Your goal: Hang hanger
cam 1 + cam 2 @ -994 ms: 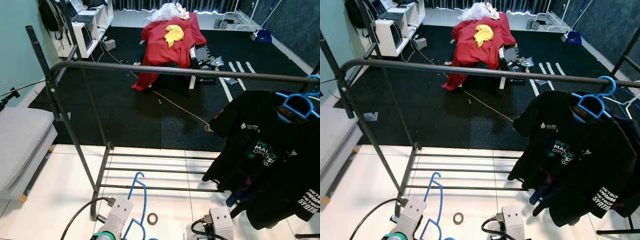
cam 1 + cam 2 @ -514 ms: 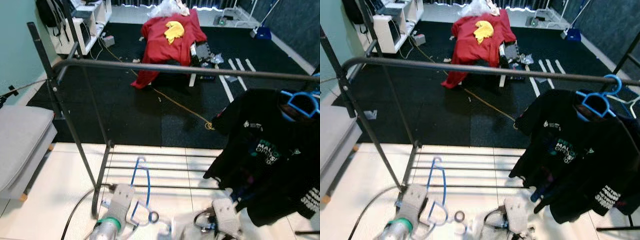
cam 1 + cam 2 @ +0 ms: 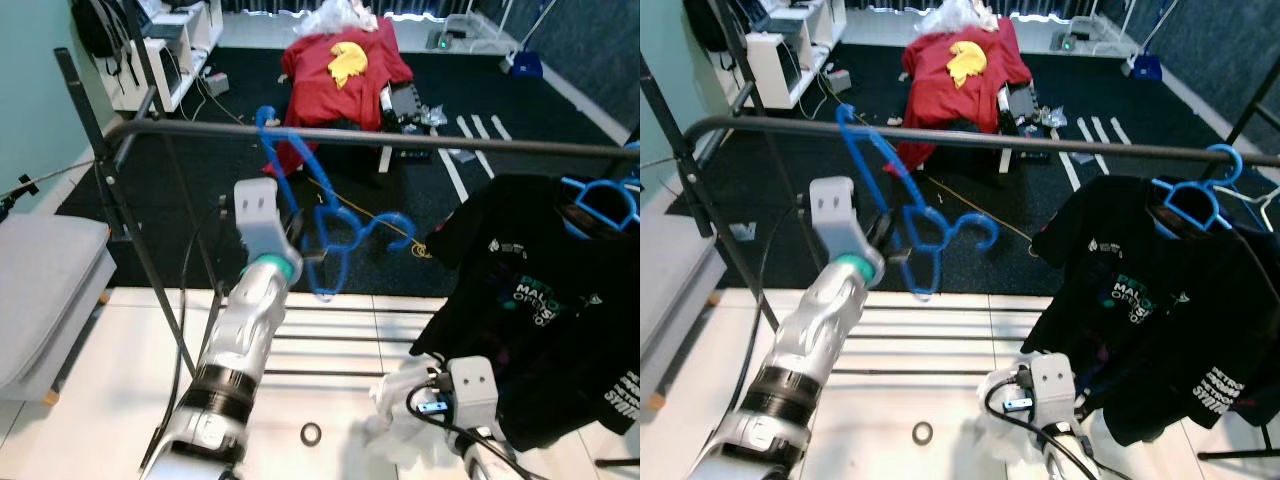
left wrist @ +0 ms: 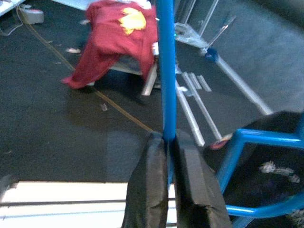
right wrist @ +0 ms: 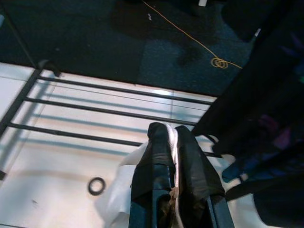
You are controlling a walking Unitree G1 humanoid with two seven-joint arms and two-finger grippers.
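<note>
A bare blue hanger [image 3: 338,238] is lifted in front of the dark clothes rail [image 3: 420,144], one end up at rail height. My left gripper [image 3: 303,250] is shut on it; in the left wrist view the two fingers [image 4: 148,180] pinch the blue shaft [image 4: 166,71]. Low at the right, my right gripper [image 5: 172,134] is shut on a white cloth [image 5: 118,190], seen as a pale bundle [image 3: 400,425] above the floor. A black T-shirt [image 3: 540,300] hangs on another blue hanger [image 3: 600,200] at the rail's right end.
The rack's lower bars [image 3: 330,340] cross the white tiles below. A black ring [image 3: 311,433] lies on the floor. A grey bench [image 3: 40,280] stands at the left. Beyond the rack lie a dark carpet, an orange cable [image 3: 360,215] and a red-draped table [image 3: 340,70].
My left arm has swung the blue hanger up from near the floor to rail height. The right gripper with the white cloth has risen a little.
</note>
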